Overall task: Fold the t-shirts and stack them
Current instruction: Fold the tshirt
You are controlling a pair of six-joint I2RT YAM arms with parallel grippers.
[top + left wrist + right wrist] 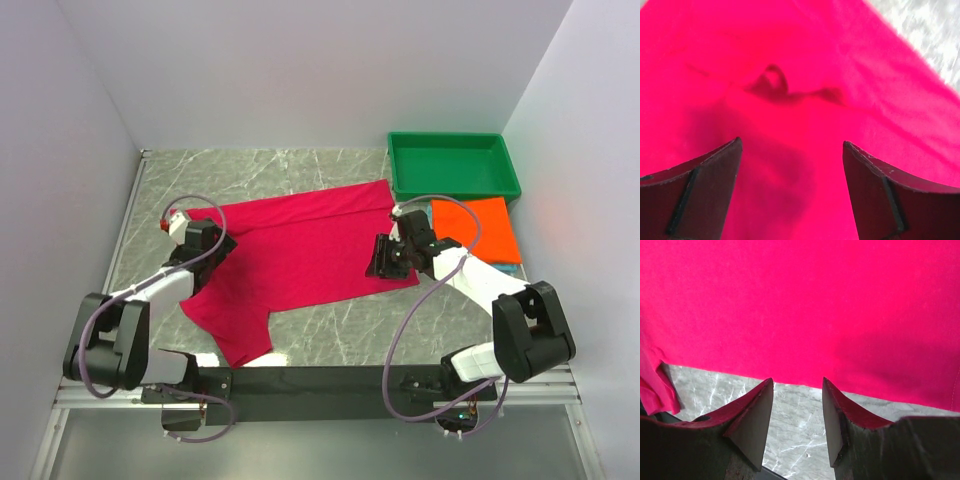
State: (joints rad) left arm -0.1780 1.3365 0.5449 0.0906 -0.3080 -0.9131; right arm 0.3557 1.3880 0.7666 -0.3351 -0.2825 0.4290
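The crimson-pink shirt (300, 250) is lying mid-table, mostly flat. One sleeve pokes out toward the near edge and its top corner reaches up near the green tray (450, 139). It isn't a neat square yet, so I'd say the folding on this one is only partway done.

The left gripper (790, 142) sits right over the shirt's left side. Its jaws are spread wide with nothing in them, just pink cloth underneath and a small pucker (772, 82) ahead of the fingers. The right gripper (797, 380) is parked at the shirt's lower right hem with a middling gap between its jaws, also empty. You can see bare marble between its fingers, and the hem runs straight across just past the tips. My guess is it's lined up there to catch that edge for the next fold.

The orange shirt (478, 228) is already folded and sits just right of the pink one, in front of the tray, with a sliver of teal (508, 266) peeking out below it. That looks like the stack.

Room-wise, the table (300, 170) has open marble behind the shirt and along the near side. The right side is tighter because of the tray and the stack.
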